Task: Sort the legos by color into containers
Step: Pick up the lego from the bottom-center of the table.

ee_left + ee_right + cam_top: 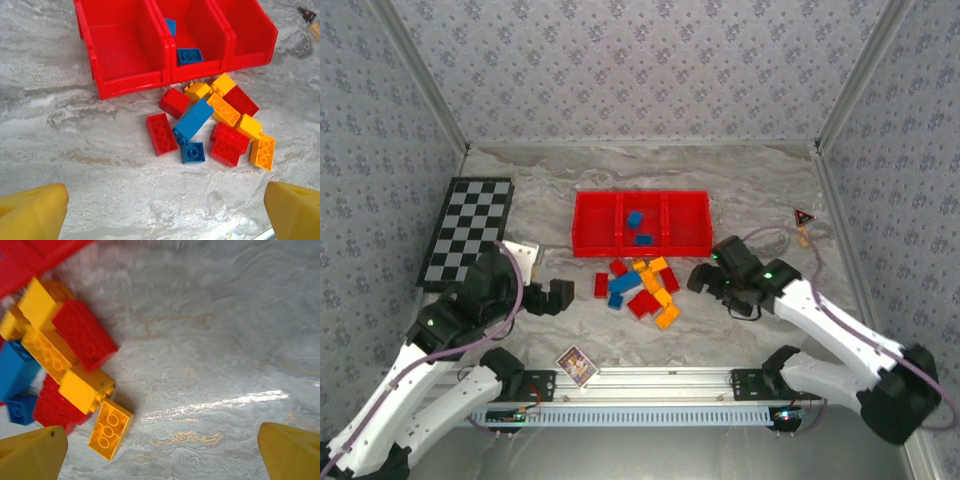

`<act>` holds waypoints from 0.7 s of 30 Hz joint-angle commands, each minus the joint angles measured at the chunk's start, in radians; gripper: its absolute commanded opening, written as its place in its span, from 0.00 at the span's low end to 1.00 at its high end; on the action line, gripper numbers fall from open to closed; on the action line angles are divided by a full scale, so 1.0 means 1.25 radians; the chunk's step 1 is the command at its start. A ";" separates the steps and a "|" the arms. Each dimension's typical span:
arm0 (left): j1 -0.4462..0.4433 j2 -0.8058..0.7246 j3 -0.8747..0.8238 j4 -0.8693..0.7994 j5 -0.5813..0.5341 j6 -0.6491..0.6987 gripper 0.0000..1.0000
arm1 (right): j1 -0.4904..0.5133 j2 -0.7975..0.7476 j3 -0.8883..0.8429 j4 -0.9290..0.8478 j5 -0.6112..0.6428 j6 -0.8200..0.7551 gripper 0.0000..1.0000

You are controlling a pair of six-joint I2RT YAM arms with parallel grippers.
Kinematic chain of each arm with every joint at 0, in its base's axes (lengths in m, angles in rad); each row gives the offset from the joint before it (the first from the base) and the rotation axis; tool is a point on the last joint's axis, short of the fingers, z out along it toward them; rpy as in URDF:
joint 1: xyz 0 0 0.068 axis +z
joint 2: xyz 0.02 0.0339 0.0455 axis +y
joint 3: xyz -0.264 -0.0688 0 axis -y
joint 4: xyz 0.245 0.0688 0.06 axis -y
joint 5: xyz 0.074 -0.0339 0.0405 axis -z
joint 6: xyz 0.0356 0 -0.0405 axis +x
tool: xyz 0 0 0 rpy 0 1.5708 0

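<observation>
Left claw (555, 298): high over the marbled grey-white tabletop (750, 180), left of the heap, jaws spread wide with nothing between them. On my left wrist feed its yellow pads (32, 212) sit in the two bottom corners, bare table between.

Right claw (705, 278): just right of the heap, likewise wide apart and empty. Its yellow pads (30, 452) sit in the bottom corners of my right wrist feed.

Shallow bright red plastic tray (595, 247), three square compartments side by side, lies across the middle of the table. Two small blue plastic bricks (190, 56) rest in the middle compartment, one near the front wall, one further back.

Loose heap of small red, blue and orange-yellow plastic bricks (642, 285) sits on the table just in front of the tray's middle and right compartments, between my two claws. One long red brick (161, 133) lies flat at the heap's left edge, a small square blue brick (192, 152) just beside it. An orange-yellow brick (111, 428), hollow underside up, lies at the heap's edge near one pad of the right claw.

Black-and-white checkered board (468, 232) far left; small picture card (577, 365) at the near edge.
</observation>
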 commanded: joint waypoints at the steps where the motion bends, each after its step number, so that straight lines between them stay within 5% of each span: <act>1: -0.003 -0.017 -0.001 0.018 0.005 0.007 1.00 | 0.074 0.095 0.067 0.012 0.074 0.055 1.00; 13: -0.003 -0.030 -0.026 0.034 0.027 0.040 1.00 | 0.241 0.375 0.186 0.002 0.163 0.199 0.97; 21: -0.003 -0.073 -0.039 0.041 0.031 0.052 1.00 | 0.279 0.461 0.244 -0.027 0.169 0.202 0.94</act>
